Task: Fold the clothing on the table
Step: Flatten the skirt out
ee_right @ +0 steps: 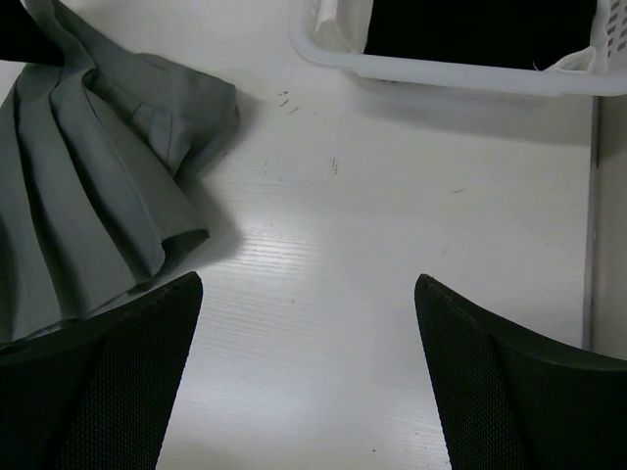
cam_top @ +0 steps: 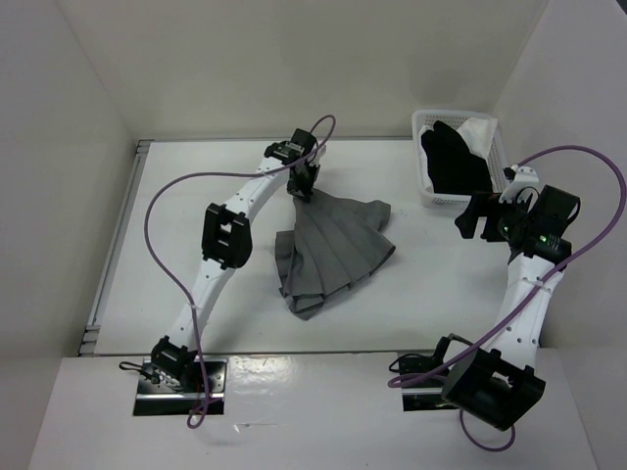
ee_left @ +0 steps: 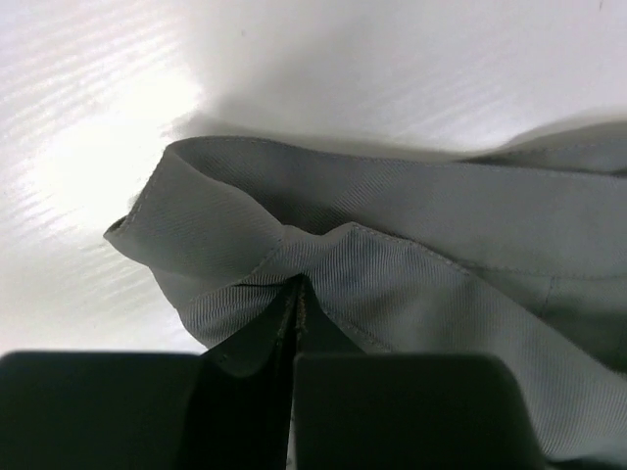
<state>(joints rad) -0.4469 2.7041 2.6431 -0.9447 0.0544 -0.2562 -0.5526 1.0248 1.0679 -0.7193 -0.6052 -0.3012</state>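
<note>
The clothing point(cam_top: 333, 247) is a grey pleated skirt lying fanned out in the middle of the table point(cam_top: 196, 186), its narrow waistband at the far end. My left gripper point(cam_top: 306, 186) is shut on the waistband. In the left wrist view the grey band point(ee_left: 323, 225) bunches into the closed jaws of the left gripper point(ee_left: 297, 286). My right gripper point(cam_top: 472, 217) hovers to the right of the skirt, open. In the right wrist view the right gripper point(ee_right: 309, 294) has bare table between its wide fingers, and the skirt's hem point(ee_right: 98, 186) lies to the left.
A white mesh basket point(cam_top: 421, 157) stands at the back right, holding a black garment point(cam_top: 453, 157) and a white cloth point(cam_top: 478, 129); its rim point(ee_right: 441, 70) shows in the right wrist view. A metal rail point(cam_top: 116, 235) runs along the table's left edge.
</note>
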